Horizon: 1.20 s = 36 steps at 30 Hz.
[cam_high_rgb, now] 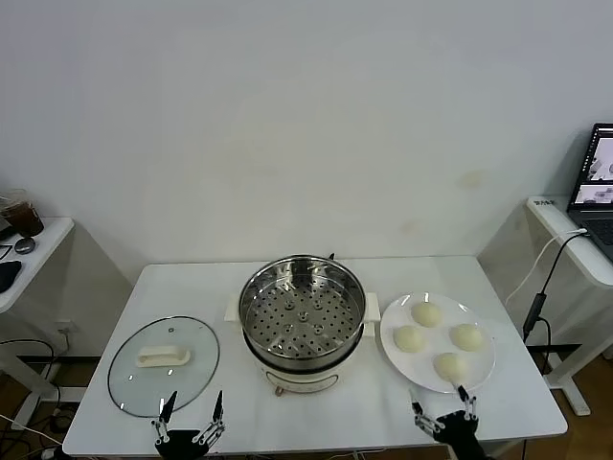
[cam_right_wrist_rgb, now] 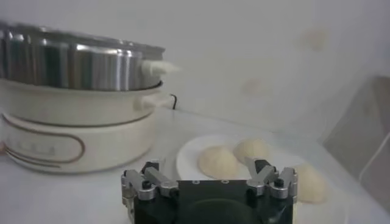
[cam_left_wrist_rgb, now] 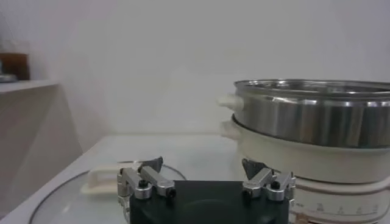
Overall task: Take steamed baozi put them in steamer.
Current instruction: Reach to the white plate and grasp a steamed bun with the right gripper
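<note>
The steamer (cam_high_rgb: 303, 316), a shiny steel pot with a perforated tray on a cream base, stands at the table's middle, uncovered and empty. To its right, several pale steamed baozi (cam_high_rgb: 426, 313) lie on a white plate (cam_high_rgb: 391, 355). My right gripper (cam_high_rgb: 441, 401) is open at the front table edge, just before the plate, holding nothing. In the right wrist view the right gripper (cam_right_wrist_rgb: 207, 165) faces the baozi (cam_right_wrist_rgb: 218, 159), with the steamer (cam_right_wrist_rgb: 73, 67) beside them. My left gripper (cam_high_rgb: 192, 410) is open and empty at the front edge near the lid; the left wrist view shows that gripper (cam_left_wrist_rgb: 202, 165) beside the steamer (cam_left_wrist_rgb: 317, 115).
A round glass lid (cam_high_rgb: 163, 364) with a white handle lies flat to the left of the steamer. A side desk with a laptop (cam_high_rgb: 599, 177) and a hanging cable stands at the right. Another desk with a cup (cam_high_rgb: 21, 216) is at the left.
</note>
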Each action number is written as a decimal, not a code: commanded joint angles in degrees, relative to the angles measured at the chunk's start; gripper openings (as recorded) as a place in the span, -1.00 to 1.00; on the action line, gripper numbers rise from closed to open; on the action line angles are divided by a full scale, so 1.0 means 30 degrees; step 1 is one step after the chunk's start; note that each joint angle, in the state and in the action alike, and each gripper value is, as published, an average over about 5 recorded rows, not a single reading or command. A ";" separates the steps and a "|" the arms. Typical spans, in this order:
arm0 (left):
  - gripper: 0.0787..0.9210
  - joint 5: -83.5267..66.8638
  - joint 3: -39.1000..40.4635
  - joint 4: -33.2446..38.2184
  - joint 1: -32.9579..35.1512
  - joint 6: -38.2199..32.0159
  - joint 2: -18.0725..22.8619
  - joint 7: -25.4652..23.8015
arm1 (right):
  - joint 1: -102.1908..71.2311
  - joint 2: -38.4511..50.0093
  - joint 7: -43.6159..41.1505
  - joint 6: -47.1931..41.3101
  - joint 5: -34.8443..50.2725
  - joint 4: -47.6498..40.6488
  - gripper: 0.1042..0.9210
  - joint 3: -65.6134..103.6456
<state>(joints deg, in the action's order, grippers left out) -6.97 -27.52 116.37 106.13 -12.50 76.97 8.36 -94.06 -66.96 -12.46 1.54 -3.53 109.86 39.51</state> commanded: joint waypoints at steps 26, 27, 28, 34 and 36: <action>0.77 0.1787 -0.0513 -0.0167 -0.0758 -0.1003 0.0540 0.0123 | 2.3649 1.0327 -1.5627 -0.2589 -0.4358 -1.1949 0.76 -1.5048; 0.77 0.1793 -0.0562 -0.0180 -0.0762 -0.1008 0.0570 0.0130 | 2.4310 1.0053 -1.6037 -0.2602 -0.4291 -1.2487 0.76 -1.5777; 0.77 0.1798 -0.0604 -0.0202 -0.0770 -0.1012 0.0602 0.0136 | 2.4923 0.9804 -1.6432 -0.2605 -0.4241 -1.2967 0.76 -1.6528; 0.77 0.1995 -0.0531 -0.0317 -0.0862 -0.0998 0.0816 0.0122 | 2.6900 0.8754 -1.7710 -0.2484 -0.4319 -1.4804 0.76 -1.9452; 0.77 0.2062 -0.0496 -0.0366 -0.0924 -0.0992 0.0876 0.0120 | 2.7273 0.8427 -1.7708 -0.2466 -0.4343 -1.5240 0.76 -2.0004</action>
<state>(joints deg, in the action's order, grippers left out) -0.98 -29.02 115.17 103.32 -15.40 79.63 8.71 -27.43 -39.52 -57.17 -5.49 -16.72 74.41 -4.44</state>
